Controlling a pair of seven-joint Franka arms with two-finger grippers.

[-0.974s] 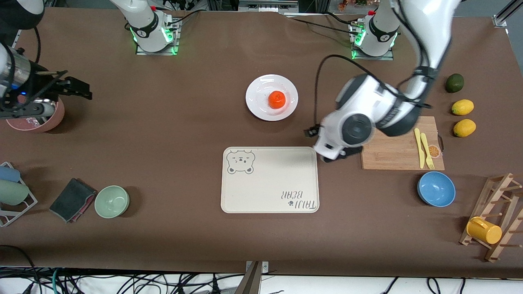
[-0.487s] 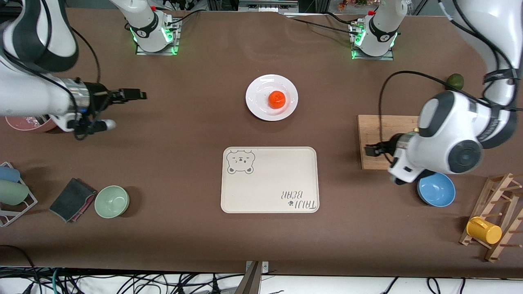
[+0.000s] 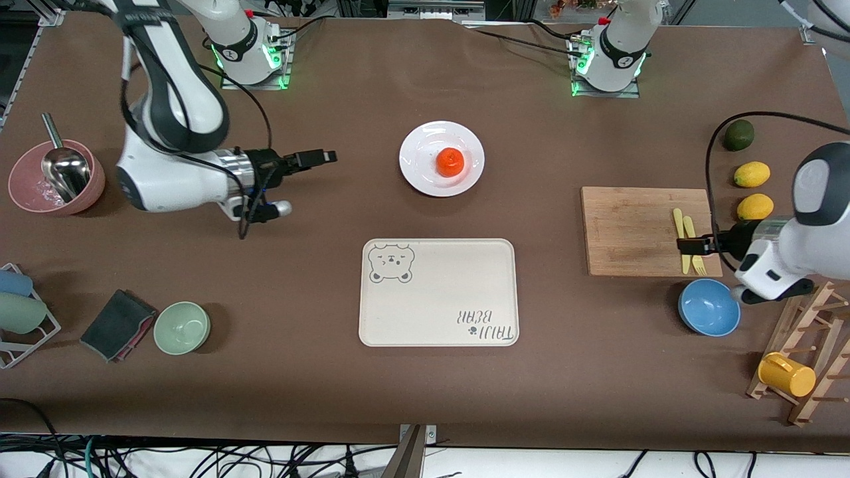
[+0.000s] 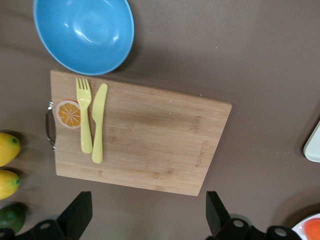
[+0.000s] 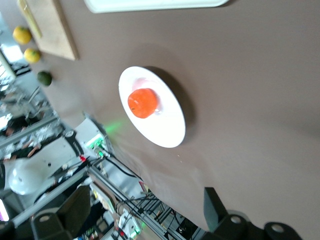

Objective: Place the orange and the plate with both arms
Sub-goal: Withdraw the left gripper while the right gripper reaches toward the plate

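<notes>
The white plate [image 3: 425, 143] lies on the table between the two arm bases and the cream tray. The orange [image 3: 450, 161] sits on it. Both also show in the right wrist view, the plate [image 5: 167, 127] with the orange [image 5: 143, 102] on it. My right gripper [image 3: 324, 157] is open and empty, in the air beside the plate toward the right arm's end, its fingers [image 5: 75, 210] wide apart. My left gripper [image 3: 687, 244] is open and empty over the cutting board [image 4: 150, 135], its fingers [image 4: 217, 217] wide apart.
A cream bear-print tray [image 3: 438, 292] lies nearer the camera than the plate. The cutting board [image 3: 631, 229] holds a yellow fork and knife [image 3: 687, 239]. A blue bowl [image 3: 708, 307], lemons [image 3: 752, 174], a lime [image 3: 738, 135], a mug rack [image 3: 807, 358], a green bowl [image 3: 182, 327] and a pink bowl [image 3: 53, 179] stand around.
My right gripper has swung from the right arm's end of the table toward the plate. My left gripper has swung from beside the tray across the cutting board toward the left arm's end.
</notes>
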